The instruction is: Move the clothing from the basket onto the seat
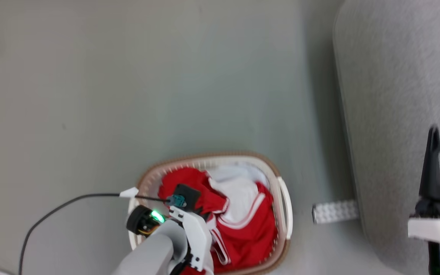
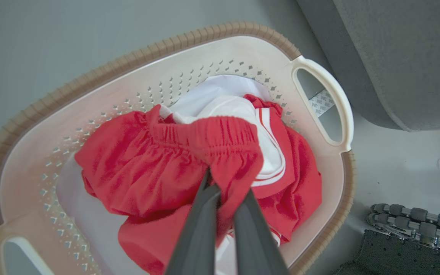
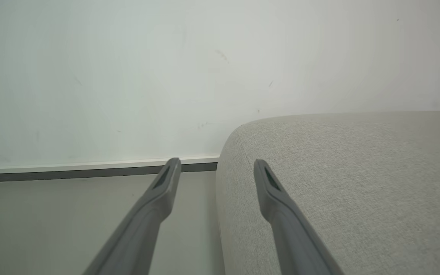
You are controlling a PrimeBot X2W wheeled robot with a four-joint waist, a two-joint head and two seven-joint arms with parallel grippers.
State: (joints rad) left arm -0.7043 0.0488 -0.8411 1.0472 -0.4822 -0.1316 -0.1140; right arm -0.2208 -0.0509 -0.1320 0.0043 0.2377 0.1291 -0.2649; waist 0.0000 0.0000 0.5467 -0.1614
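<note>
Grey-green floor (image 1: 128,76); basket (image 2: 136,53) stands on it just beside the seat (image 1: 403,95). Clothing (image 2: 139,164) lies bunched inside the basket, over and around a plain white cloth (image 2: 220,99). Left gripper (image 2: 225,191) reaches down into the basket, fingers clenched on a fold of the red elastic waistband; fabric shows between them. Right gripper (image 3: 217,164) spread wide, holding nothing, poised above the seat's rounded edge.

Step in hand, as judged: grasp made, lift just begun. Next move calls for a further straight raise until the garment clears the rim, then a carry to the right over the seat. Watch that the white cloth does not ride up with it.
</note>
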